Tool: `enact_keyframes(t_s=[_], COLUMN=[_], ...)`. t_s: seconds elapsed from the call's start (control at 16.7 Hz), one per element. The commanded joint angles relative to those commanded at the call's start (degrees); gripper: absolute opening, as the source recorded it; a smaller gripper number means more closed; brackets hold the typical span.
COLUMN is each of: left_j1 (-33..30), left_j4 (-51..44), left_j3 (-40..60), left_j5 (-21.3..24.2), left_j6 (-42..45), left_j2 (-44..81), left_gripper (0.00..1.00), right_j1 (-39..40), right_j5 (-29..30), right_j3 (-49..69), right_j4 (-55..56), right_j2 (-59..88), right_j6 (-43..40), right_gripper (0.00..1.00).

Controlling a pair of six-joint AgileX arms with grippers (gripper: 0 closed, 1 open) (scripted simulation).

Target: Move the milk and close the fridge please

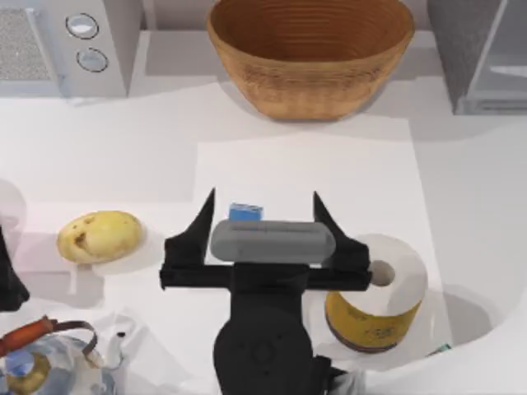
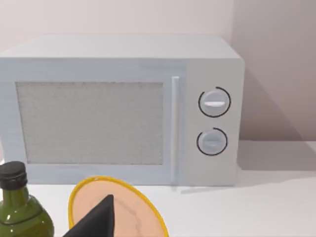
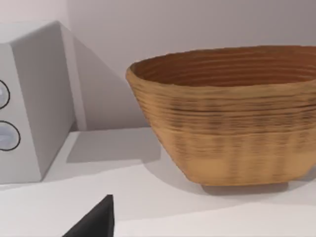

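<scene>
Low in the top view, the right gripper [image 1: 263,216] hangs with jaws spread wide, the milk [image 1: 245,211] sitting on the table between its fingertips, slightly left of centre, while the fridge [image 1: 486,53] waits far back right and the left arm idles at the left edge.

Worktop [image 1: 461,206] btwn basket [image 1: 310,58] and right gripper [image 1: 263,210] is open. Paper roll [image 1: 379,296] crowds its right side, potato [image 1: 100,236] sits off to the left.
</scene>
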Motion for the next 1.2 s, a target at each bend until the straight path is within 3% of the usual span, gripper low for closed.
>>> enact_keyframes(t_s=[0.42, 0.96, 1.2], left_j1=[0.0, 0.0, 0.0], left_j4=[0.0, 0.0, 0.0], left_j3=[0.0, 0.0, 0.0], left_j5=[0.0, 0.0, 0.0], left_j6=[0.0, 0.0, 0.0], left_j2=[0.0, 0.0, 0.0], left_gripper=[1.00, 1.00, 1.00], right_j1=[-2.1, -3.6, -6.0], right_j5=[6.7, 7.5, 5.2], right_j3=[18.7, 21.2, 23.7], right_j4=[8.4, 9.3, 8.4], right_j2=[28.2, 31.4, 32.3], right_j6=[-2.6, -3.5, -4.3], right_gripper=[1.00, 1.00, 1.00])
